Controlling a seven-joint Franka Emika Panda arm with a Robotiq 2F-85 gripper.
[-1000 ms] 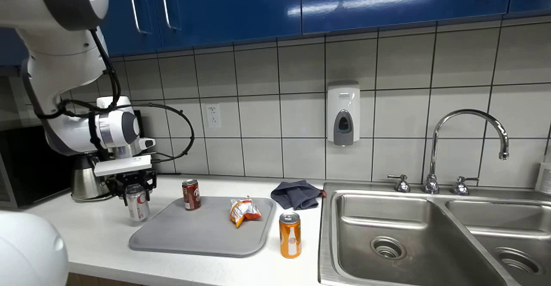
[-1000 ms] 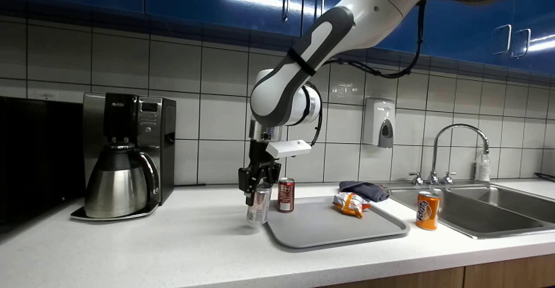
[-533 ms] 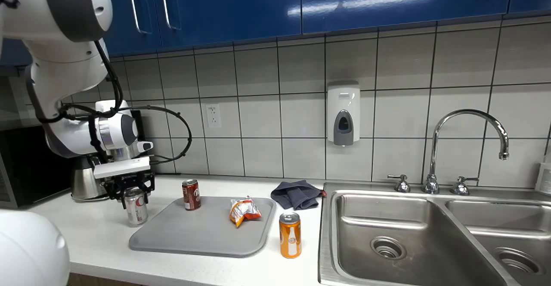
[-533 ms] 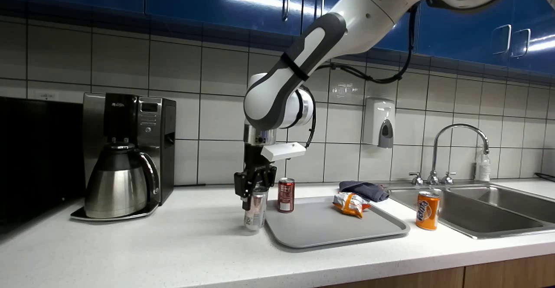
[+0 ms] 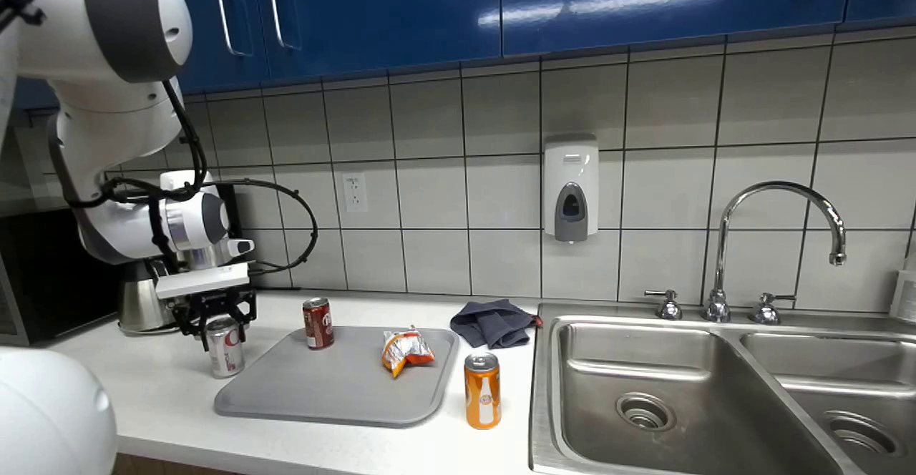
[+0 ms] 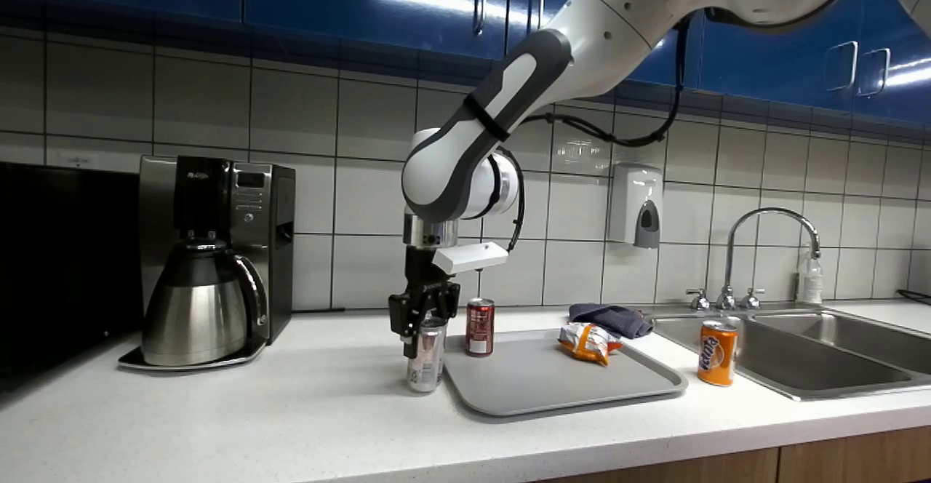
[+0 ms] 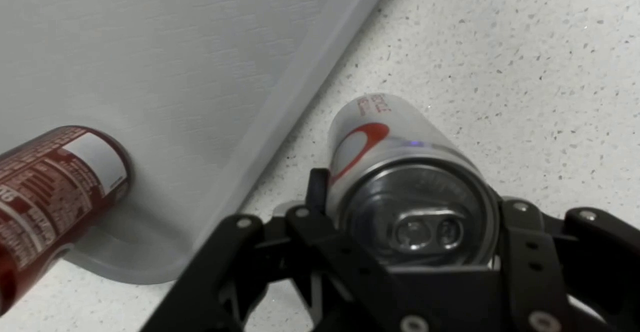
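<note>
My gripper (image 5: 224,340) is shut on a silver can with a red mark (image 5: 227,362), pointing down over it just beside the grey tray. In the wrist view the can (image 7: 395,127) sits between the two fingers (image 7: 316,192), its lid and pull tab facing the camera. The can looks upright, its base at or very close to the white counter; I cannot tell whether it bears on it. A dark red can (image 6: 480,329) stands on the tray's back left corner, apart from the gripper. The grey tray (image 6: 538,388) has its edge close to the silver can.
On the tray lies an orange and silver snack bag (image 5: 406,350). An orange can (image 5: 483,393) stands between tray and sink (image 5: 644,360). A dark cloth (image 5: 494,323) lies behind it. A coffee maker with a steel carafe (image 6: 204,316) stands against the wall.
The gripper has come down with the silver can still in it, the can's base sinking toward the counter. Both have shifted slightly down in both exterior views. Other things stayed put.
</note>
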